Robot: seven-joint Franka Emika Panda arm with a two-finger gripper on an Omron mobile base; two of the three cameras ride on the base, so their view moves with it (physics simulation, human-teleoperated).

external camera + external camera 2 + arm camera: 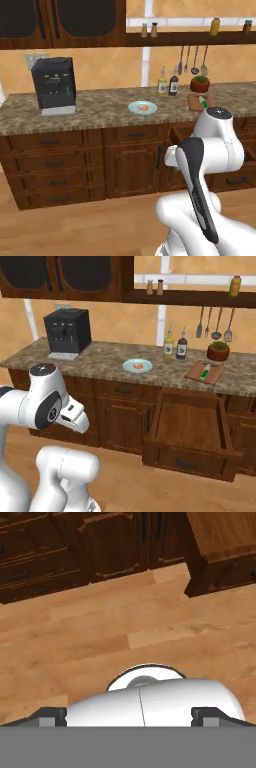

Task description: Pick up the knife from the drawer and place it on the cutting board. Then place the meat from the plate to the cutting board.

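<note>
**Knife on board, meat on plate, drawer out**

Gripper [130, 716]: points down at the wooden floor [125, 627], finger tips far apart, nothing between them. Drawer [190, 423]: pulled out from the cabinet front below the counter [100, 363], plain wood inside. Plate [137, 366]: mid-counter, meat [139, 365] lying on it. Cutting board [205, 372]: towards the counter's right end, knife [204, 374] lying on it, green handle visible
</note>
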